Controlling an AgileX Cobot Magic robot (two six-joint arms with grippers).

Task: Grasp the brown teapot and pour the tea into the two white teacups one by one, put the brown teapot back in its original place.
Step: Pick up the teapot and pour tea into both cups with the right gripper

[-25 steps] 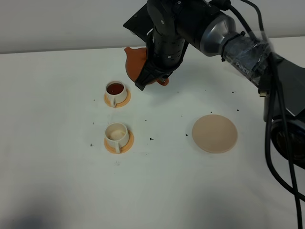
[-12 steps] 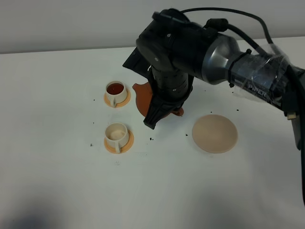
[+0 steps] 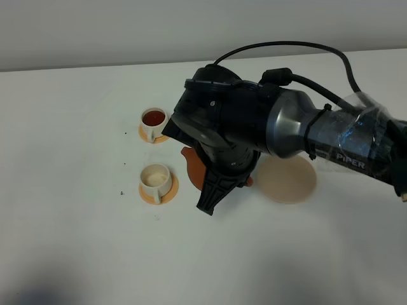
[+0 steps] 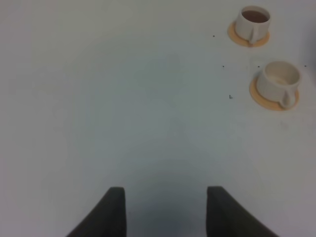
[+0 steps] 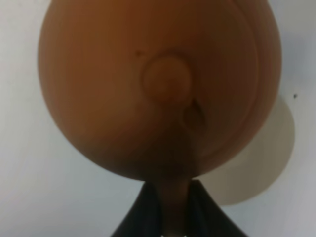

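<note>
The right tool point(image 5: 170, 217) is clamped on the loop handle of the brown teapot point(image 5: 123, 89), its two dark fingers pressed against either side of the handle, and carries the pot clear of the white desk point(image 3: 76, 241). In the high view the bulky black-and-silver right arm point(image 3: 254, 127) reaches across the middle and hides most of the pot; only an orange-brown edge shows beneath it, between the two white teacups and the round beige coaster point(image 3: 296, 184). The wrist camera looks along the pot, showing its small knobbed lid point(image 5: 165, 81), with part of the coaster peeking out behind it. The far teacup point(image 3: 154, 119) holds dark reddish tea, while the near teacup point(image 3: 155, 178) shows a pale inside; each stands on its own small orange disc, handles turned toward the camera. The pot hangs just beside the near cup, not touching it. A few dark specks point(image 3: 121, 192) dot the desk around the cups. The left tool point(image 4: 165, 210) hangs over bare desk well apart from both cups, its fingers spread and gripping nothing. A black cable point(image 3: 286, 46) arches over the right arm.
</note>
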